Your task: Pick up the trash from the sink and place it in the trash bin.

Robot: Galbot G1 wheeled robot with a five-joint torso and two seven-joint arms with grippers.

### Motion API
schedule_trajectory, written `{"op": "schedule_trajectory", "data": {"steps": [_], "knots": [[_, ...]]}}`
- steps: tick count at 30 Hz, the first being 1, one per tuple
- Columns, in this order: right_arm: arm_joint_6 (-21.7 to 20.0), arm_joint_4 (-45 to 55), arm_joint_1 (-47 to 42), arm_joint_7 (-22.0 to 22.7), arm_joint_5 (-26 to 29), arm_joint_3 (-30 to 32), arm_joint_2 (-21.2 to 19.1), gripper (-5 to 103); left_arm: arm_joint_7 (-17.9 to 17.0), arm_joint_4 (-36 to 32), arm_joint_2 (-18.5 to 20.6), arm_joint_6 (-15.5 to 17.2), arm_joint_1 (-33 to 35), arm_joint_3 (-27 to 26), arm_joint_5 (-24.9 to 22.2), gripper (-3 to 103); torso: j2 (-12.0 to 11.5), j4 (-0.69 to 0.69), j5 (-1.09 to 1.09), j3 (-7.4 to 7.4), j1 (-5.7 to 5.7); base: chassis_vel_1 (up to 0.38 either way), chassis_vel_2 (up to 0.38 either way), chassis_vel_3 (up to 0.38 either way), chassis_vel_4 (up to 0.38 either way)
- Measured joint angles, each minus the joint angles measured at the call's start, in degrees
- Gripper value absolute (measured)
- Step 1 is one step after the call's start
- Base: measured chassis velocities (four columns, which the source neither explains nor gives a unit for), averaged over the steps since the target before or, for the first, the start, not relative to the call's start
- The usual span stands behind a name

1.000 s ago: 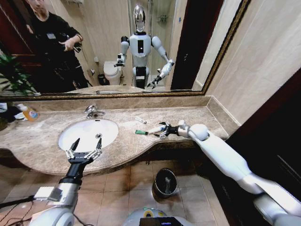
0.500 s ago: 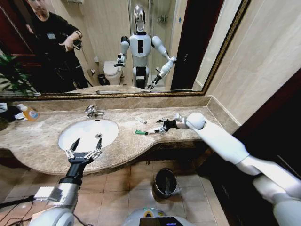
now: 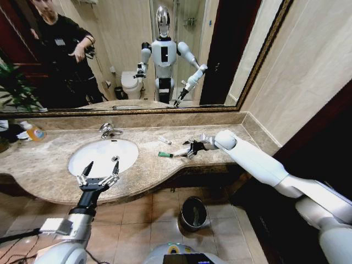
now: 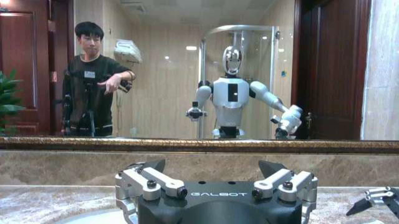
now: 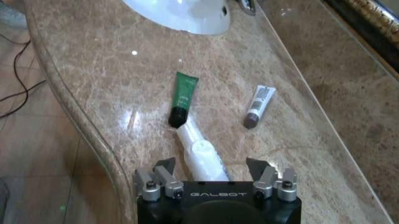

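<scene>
3 tubes (image 5: 186,98) lie on beige marble counter (image 3: 49,170)

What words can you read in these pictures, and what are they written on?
"GALBOT" on the black body of the left gripper, seen from its wrist camera.
"GALBOT" on the black body of the right gripper, seen from its wrist camera.
The green tube and the small white tube on the marble counter carry print too small to read.
</scene>
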Motion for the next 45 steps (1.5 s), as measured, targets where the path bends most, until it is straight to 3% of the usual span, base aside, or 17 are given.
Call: {"op": "schedule_trajectory", "data": {"steps": [5,6,9,12,19,25,33,35,38,39,43,45], "knots": [[0.59,-1.0,-0.18,-0.76,-1.28,0.47,0.36,70,0.0,0.0,0.0,0.0,0.0,0.0,0.0,100,0.0,0.0,0.01,0.0,0.0,0.0,0.0,0.0,0.0],[0.92,-1.59,-0.26,-0.96,-1.51,0.73,0.35,54,0.0,0.0,0.0,0.0,0.0,0.0,0.0,100,0.0,0.0,0.0,0.0,0.0,0.0,0.0,0.0,0.0],[1.24,-2.18,-0.27,-1.01,-1.8,1.1,0.39,49,0.0,0.0,0.0,0.0,0.0,0.0,0.0,100,0.0,-0.01,0.01,0.0,0.0,0.0,0.0,0.0,0.0],[1.64,-2.87,-0.5,-1.02,-2.22,2.06,0.81,32,0.0,0.0,0.0,0.0,0.0,0.0,0.0,100,0.0,0.0,0.01,0.0,0.0,0.0,0.0,0.0,0.0],[1.69,-1.66,-2.53,-0.19,-1.73,3.35,1.02,14,0.0,0.0,0.0,0.0,0.0,0.0,0.0,100,0.0,0.0,-0.01,-0.01,0.0,0.0,0.0,0.0,0.0],[1.2,0.37,-4.69,1.58,-0.02,5.36,0.65,9,0.0,0.0,0.0,0.0,0.0,0.0,0.0,100,0.0,0.0,0.02,0.0,0.0,0.0,0.0,0.0,0.0],[-0.54,7.03,-9.53,10.84,9.98,11.97,-1.59,9,0.0,0.0,0.0,0.0,0.0,0.0,0.0,100,0.0,0.0,0.0,0.0,0.0,0.0,0.0,0.0,0.0],[-0.72,10.11,-13.87,15.17,13.96,16.54,-2.88,9,-0.01,0.0,0.0,0.0,0.0,0.0,0.0,100,0.0,0.01,0.02,0.0,0.0,0.0,0.0,0.0,0.0],[-0.76,12.58,-17.26,18.22,16.14,19.62,-3.83,9,0.01,0.0,0.0,0.0,0.0,0.0,0.0,100,0.0,0.01,0.02,0.0,0.0,0.0,0.0,0.0,0.0],[-0.8,15.52,-21.14,20.48,18.03,23.74,-4.72,9,0.0,0.0,-0.01,0.0,0.0,0.0,0.0,100,0.0,0.0,0.02,0.0,0.0,0.0,0.0,0.0,0.0],[-0.69,20.96,-27.8,23.79,20.16,29.75,-6.04,9,-0.01,0.0,0.0,0.0,0.0,-0.01,0.0,100,0.0,-0.01,-0.01,-0.01,-0.01,0.0,0.0,0.0,0.0],[-0.44,26.67,-33.86,30.45,22.37,32.35,-6.68,9,0.0,0.0,0.0,0.0,-0.01,0.0,0.0,100,0.0,-0.02,0.01,-0.01,-0.01,0.0,0.0,0.0,0.0]]}}
